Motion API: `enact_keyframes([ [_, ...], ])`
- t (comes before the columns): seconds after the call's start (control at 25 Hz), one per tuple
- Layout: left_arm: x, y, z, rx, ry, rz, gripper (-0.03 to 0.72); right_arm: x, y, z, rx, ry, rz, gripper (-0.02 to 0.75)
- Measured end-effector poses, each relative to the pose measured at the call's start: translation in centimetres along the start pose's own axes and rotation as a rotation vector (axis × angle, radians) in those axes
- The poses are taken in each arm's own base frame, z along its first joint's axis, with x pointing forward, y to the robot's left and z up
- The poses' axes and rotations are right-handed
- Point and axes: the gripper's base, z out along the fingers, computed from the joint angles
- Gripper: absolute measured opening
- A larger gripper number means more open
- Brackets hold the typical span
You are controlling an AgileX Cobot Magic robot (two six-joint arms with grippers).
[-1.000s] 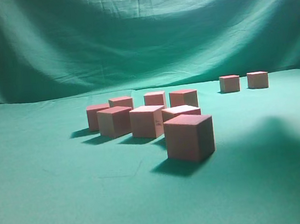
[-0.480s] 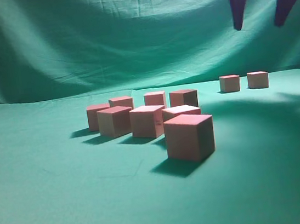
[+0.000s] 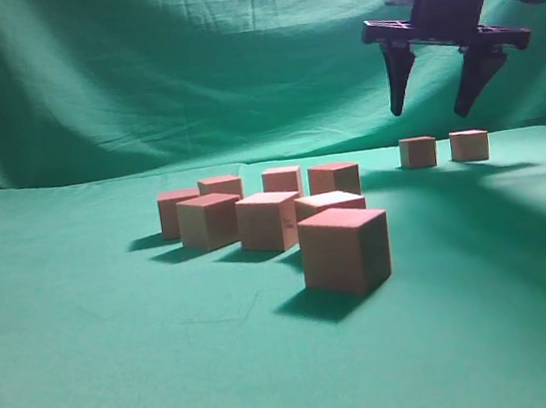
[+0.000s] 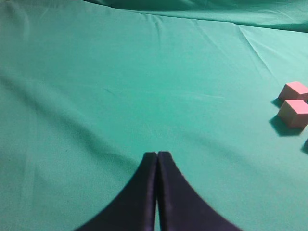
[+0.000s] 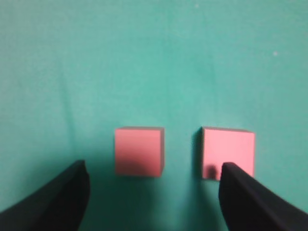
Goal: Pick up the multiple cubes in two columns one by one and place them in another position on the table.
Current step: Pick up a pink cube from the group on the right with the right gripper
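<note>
Staged robot test setup, green cloth tabletop (image 3: 96, 388), same green cloth backdrop (image 3: 184, 65) draped behind the tabletop, plain cubes (image 3: 344, 247) laid out

Green cloth backdrop (image 3: 184, 65) hanging behind scene, draping in broad soft folds, wrinkling near top, darkening into shadow at left edge. Lower hem (image 3: 98, 175) meeting flat surface along long horizontal crease.

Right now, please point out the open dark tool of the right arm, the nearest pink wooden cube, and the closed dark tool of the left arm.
open dark right tool (image 3: 441, 106), exterior view, gap between fingertips
nearest pink wooden cube (image 3: 345, 250), exterior view, front face
closed dark left tool (image 4: 157, 155), left wrist view, touching fingertips
</note>
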Motion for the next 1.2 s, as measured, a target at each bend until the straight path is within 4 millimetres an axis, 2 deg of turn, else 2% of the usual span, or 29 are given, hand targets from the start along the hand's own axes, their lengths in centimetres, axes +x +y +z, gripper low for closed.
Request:
enact_keyframes([
  [0.04, 0.0, 0.0, 0.0, 0.000, 0.000, 0.000, 0.000, 0.0, 0.0, 0.4, -0.006, -0.001, -0.001, 0.542],
  [0.08, 0.0, 0.0, 0.0, 0.000, 0.000, 0.000, 0.000, -0.1, 0.2, 0.6, -0.014, -0.008, -0.002, 0.492],
  [0.12, 0.0, 0.0, 0.0, 0.000, 0.000, 0.000, 0.000, -0.1, 0.2, 0.8, -0.018, -0.016, -0.005, 0.488],
  [0.16, 0.0, 0.0, 0.0, 0.000, 0.000, 0.000, 0.000, -0.2, 0.4, 1.0, -0.024, -0.026, -0.029, 0.438],
  [0.2, 0.0, 0.0, 0.0, 0.000, 0.000, 0.000, 0.000, -0.2, 0.4, 1.0, -0.024, -0.026, -0.029, 0.438],
  [0.28, 0.0, 0.0, 0.0, 0.000, 0.000, 0.000, 0.000, -0.1, 0.7, 1.5, -0.026, -0.028, -0.075, 0.386],
  [0.4, 0.0, 0.0, 0.0, 0.000, 0.000, 0.000, 0.000, -0.1, 1.2, 2.4, -0.028, -0.033, -0.125, 0.403],
  [0.44, 0.0, 0.0, 0.0, 0.000, 0.000, 0.000, 0.000, 0.0, 1.4, 2.8, -0.030, -0.028, -0.136, 0.361],
  [0.8, 0.0, 0.0, 0.0, 0.000, 0.000, 0.000, 0.000, -0.1, 1.2, 3.1, 0.014, -0.038, -0.176, 0.376],
  [1.2, 0.0, 0.0, 0.0, 0.000, 0.000, 0.000, 0.000, -0.6, 1.5, 2.5, 0.007, -0.035, -0.181, 0.376],
])
